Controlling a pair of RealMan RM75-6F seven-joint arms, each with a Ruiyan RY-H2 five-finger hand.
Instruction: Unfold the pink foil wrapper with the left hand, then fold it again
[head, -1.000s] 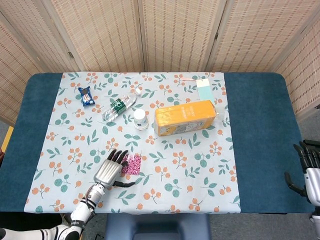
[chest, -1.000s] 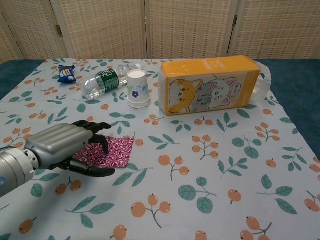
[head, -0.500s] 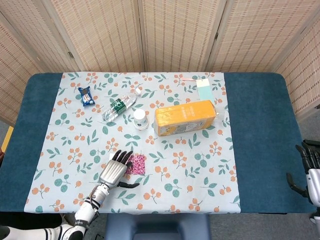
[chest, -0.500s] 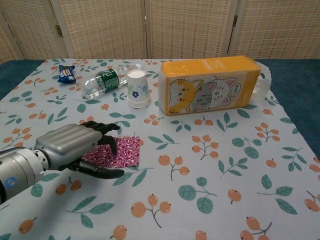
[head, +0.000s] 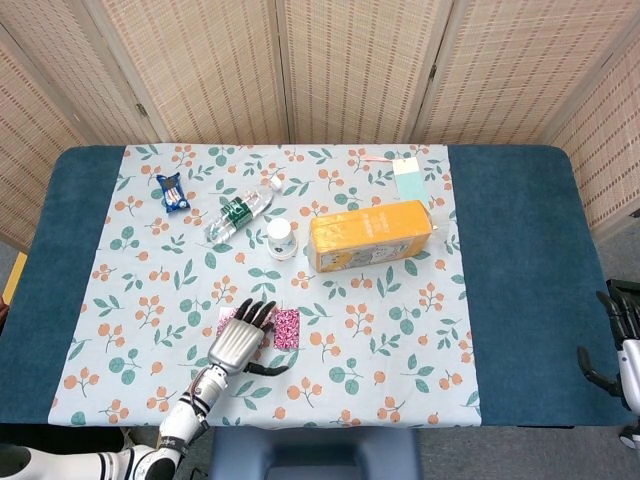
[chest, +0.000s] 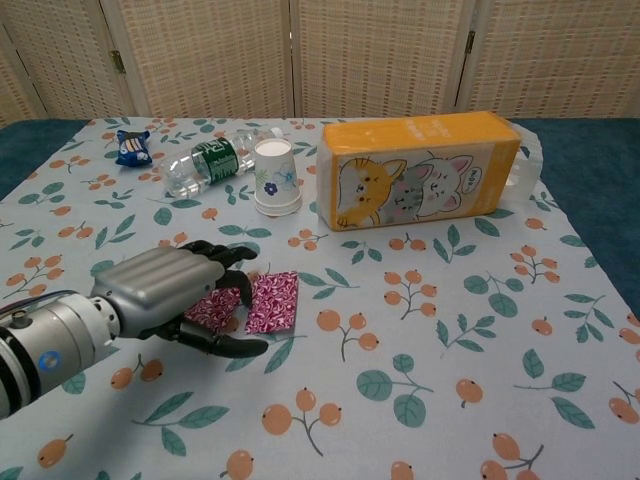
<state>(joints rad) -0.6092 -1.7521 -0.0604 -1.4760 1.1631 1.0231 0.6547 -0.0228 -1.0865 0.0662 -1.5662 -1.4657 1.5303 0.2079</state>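
Unfolding is what you are doing: your left hand (chest: 165, 290) is lying over the wrapper (chest: 272, 301) on the surface (chest: 430, 330), fingers (chest: 225, 255) spread, gripping nothing. Next, press it flat, then catch an edge for refolding.

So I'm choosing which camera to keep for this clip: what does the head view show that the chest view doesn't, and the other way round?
Only the head view shows the right robot hand beyond the table's right edge, plus a pale tag behind the tissue box.

Only the chest view shows the cartoon cats printed on the tissue box's front.

Both show the left robot hand lying over the pink foil wrapper, the water bottle, paper cup, blue snack packet and orange tissue box.
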